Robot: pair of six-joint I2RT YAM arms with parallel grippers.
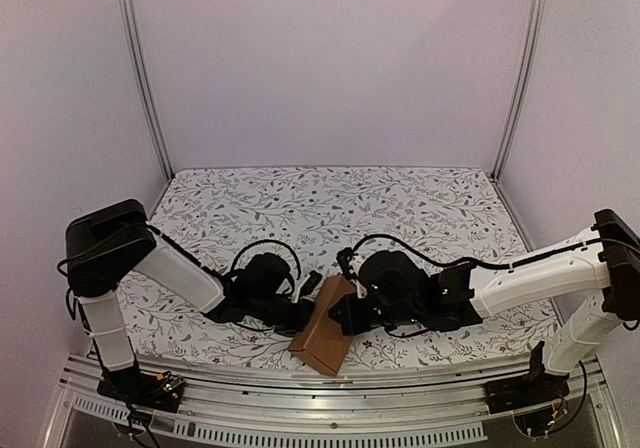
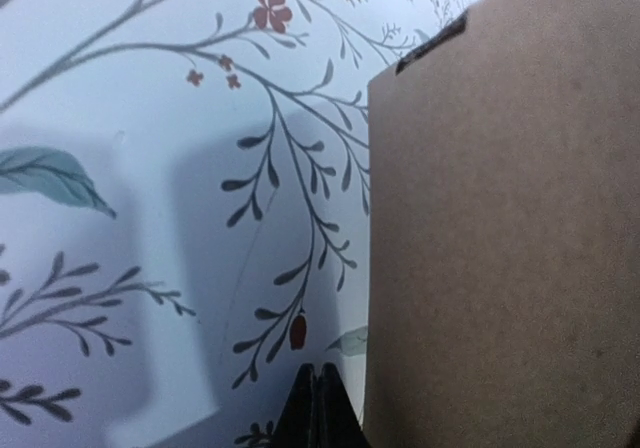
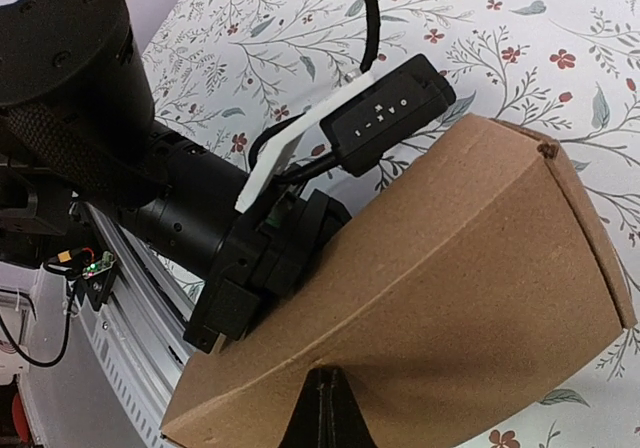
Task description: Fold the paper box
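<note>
Centrally, matte brown paper box (image 1: 318, 343), rectangular box shape, floral tablecloth (image 1: 300, 208).

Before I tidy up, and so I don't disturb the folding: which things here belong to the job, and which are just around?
Job: paper box; left gripper and right gripper, both shut, close against the box.
Just around: floral table cover; metal frame posts.

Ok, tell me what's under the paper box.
The flowered tablecloth shows right up to the edges of the paper box. The patch directly beneath the box is covered, so whether anything lies there, or whether the box sits flat, cannot be seen.
</note>
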